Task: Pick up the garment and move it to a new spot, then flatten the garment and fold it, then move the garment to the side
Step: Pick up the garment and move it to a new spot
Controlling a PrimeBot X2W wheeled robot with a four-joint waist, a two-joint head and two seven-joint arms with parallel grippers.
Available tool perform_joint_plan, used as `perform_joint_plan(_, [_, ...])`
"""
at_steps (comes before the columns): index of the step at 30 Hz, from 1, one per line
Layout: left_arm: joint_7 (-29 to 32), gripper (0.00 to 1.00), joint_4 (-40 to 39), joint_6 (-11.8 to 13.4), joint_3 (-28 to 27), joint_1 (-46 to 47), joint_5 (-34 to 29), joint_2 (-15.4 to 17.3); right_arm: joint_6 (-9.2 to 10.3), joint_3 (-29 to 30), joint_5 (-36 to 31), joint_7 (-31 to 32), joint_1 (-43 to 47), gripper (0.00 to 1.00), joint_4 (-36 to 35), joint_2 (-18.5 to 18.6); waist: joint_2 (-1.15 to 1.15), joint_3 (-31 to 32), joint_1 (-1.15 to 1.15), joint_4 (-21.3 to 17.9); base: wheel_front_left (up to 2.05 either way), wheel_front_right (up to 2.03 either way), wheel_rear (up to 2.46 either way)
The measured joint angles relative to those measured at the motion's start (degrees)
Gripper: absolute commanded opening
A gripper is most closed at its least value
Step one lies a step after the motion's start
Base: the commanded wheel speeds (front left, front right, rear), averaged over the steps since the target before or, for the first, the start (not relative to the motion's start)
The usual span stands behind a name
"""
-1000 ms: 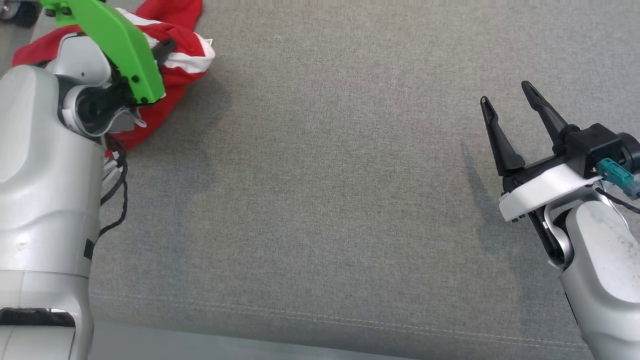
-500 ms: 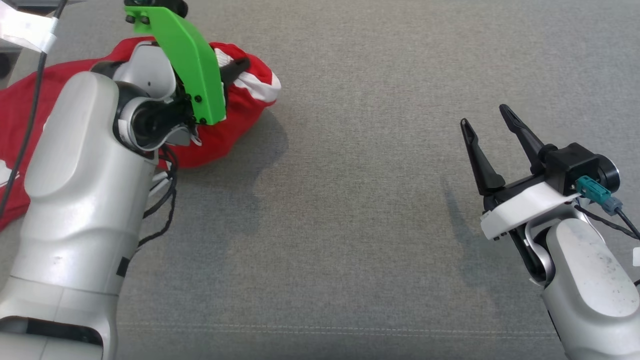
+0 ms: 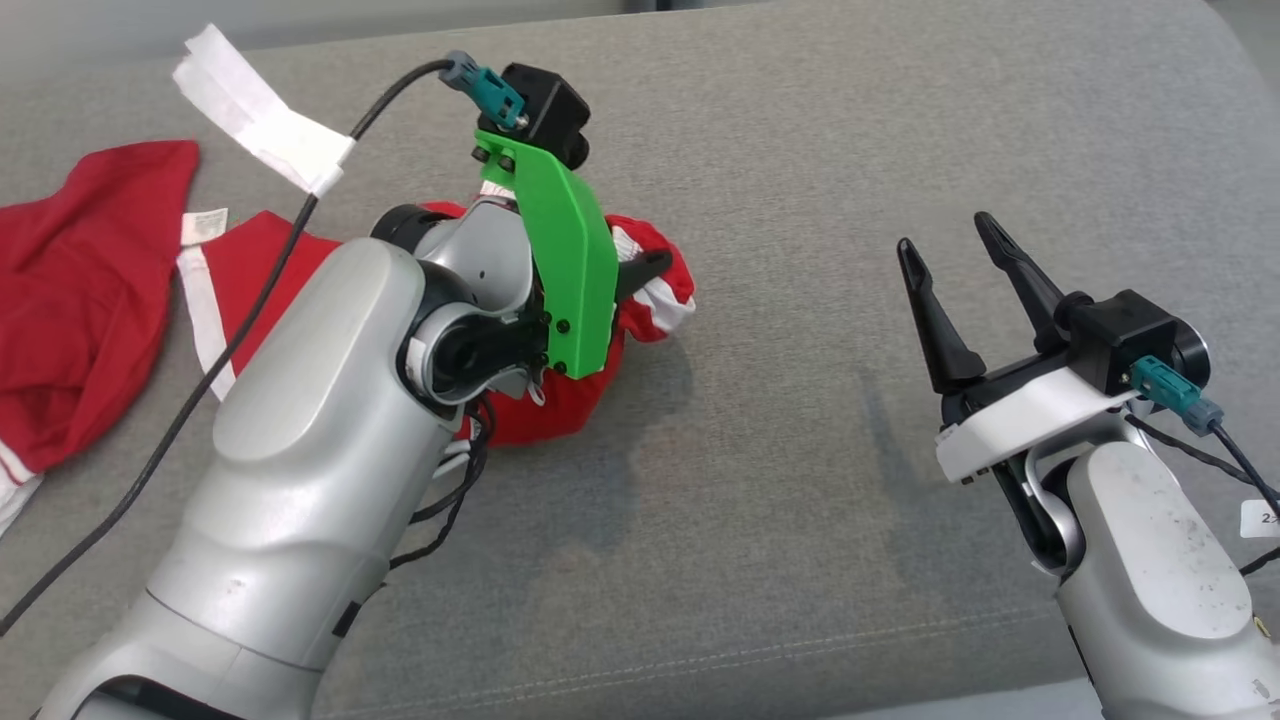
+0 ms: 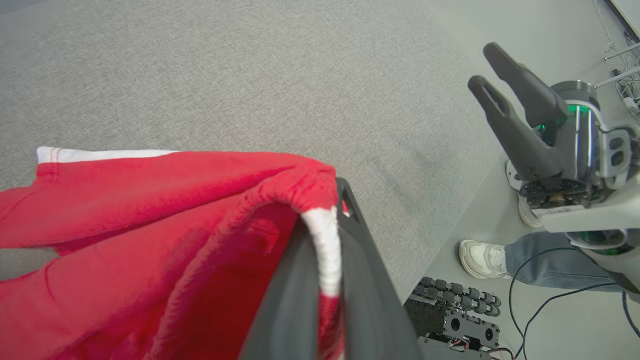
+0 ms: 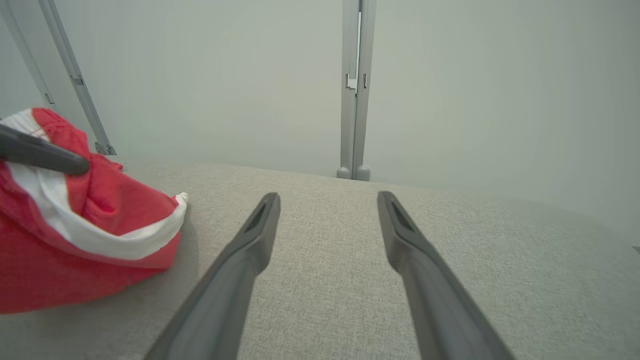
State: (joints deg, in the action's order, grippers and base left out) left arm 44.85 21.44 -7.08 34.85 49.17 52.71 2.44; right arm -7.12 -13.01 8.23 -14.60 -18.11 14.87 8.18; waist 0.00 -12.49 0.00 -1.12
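Observation:
The garment [image 3: 90,290] is red cloth with white trim, spread over the left of the grey cushion, with one bunched end [image 3: 560,410] lifted toward the middle. My left gripper [image 3: 655,268], under its green bracket, is shut on that bunched end. In the left wrist view its dark fingers [image 4: 325,210] pinch the white-edged hem, and the red cloth [image 4: 150,210] hangs away to the left. My right gripper [image 3: 945,235] stands open over bare cushion at the right, holding nothing. The right wrist view has its fingers [image 5: 328,197] apart, with the garment [image 5: 75,250] off to the left.
The grey cushion [image 3: 800,150] has a stitched front edge near the bottom. A white tape tag [image 3: 260,120] hangs on the left arm's cable. Beside the cushion, a person's white shoe [image 4: 482,257] stands on the floor. A grey metal post [image 5: 352,90] rises behind the cushion.
The head camera has shifted. My left gripper, still shut on the garment, has drawn the bunched end rightward toward the right gripper. The right gripper stays open.

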Motion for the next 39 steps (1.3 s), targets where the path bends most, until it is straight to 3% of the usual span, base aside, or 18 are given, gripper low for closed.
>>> perform_joint_plan(17, [-2.59,0.00,-3.20,0.00,5.13,-1.68,5.28,-0.31,0.00,-1.38,0.96,0.00,1.31,1.00,0.32,-2.64,0.00,1.69,0.00,-13.59,0.00,0.00,0.00])
perform_joint_plan(23, [-3.32,0.00,-7.70,0.00,9.24,-1.58,12.26,-0.46,0.00,0.92,1.41,0.00,3.08,1.00,0.29,-2.55,0.00,2.67,0.00,-18.06,0.00,0.00,0.00])
perform_joint_plan(30, [-4.92,0.00,-2.81,0.00,9.59,-1.69,7.03,-0.49,0.00,2.63,1.48,0.00,4.61,1.00,0.27,-2.21,0.00,2.93,0.00,-17.07,0.00,0.00,0.00])
perform_joint_plan(38, [-8.29,0.00,2.18,0.10,7.06,-4.51,5.57,4.13,0.00,3.08,1.46,0.00,4.75,1.00,0.23,-0.55,0.00,2.43,0.00,-13.24,0.00,0.00,0.00])
perform_joint_plan(39, [-8.75,0.06,2.77,0.11,6.65,-4.95,5.57,4.46,0.00,3.08,1.45,0.00,4.75,1.00,0.21,-0.41,0.00,2.36,0.00,-12.60,0.00,0.00,0.00])
